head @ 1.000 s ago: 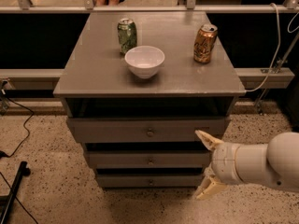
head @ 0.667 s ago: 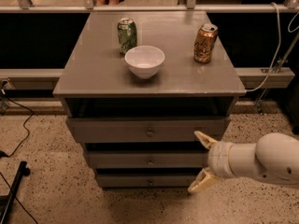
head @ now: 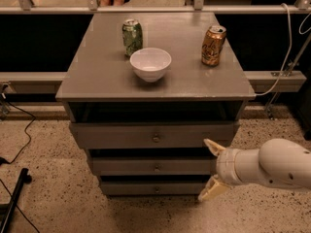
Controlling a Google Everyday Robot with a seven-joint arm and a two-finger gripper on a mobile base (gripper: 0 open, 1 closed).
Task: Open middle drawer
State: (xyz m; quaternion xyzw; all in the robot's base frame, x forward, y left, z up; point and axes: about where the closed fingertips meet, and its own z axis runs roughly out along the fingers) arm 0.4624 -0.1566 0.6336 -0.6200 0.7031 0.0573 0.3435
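Gripper low right, before right end of middle drawer, jaws spread wide apart.
Middle drawer between top and bottom fronts of grey cabinet, knob left of fingers; white bowl, green can, gold can on top.

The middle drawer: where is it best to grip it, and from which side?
Grip the small round knob at the centre of the middle drawer, coming straight from the front: its face is otherwise flat, with no other hold. The end effector, open, is near its right end.
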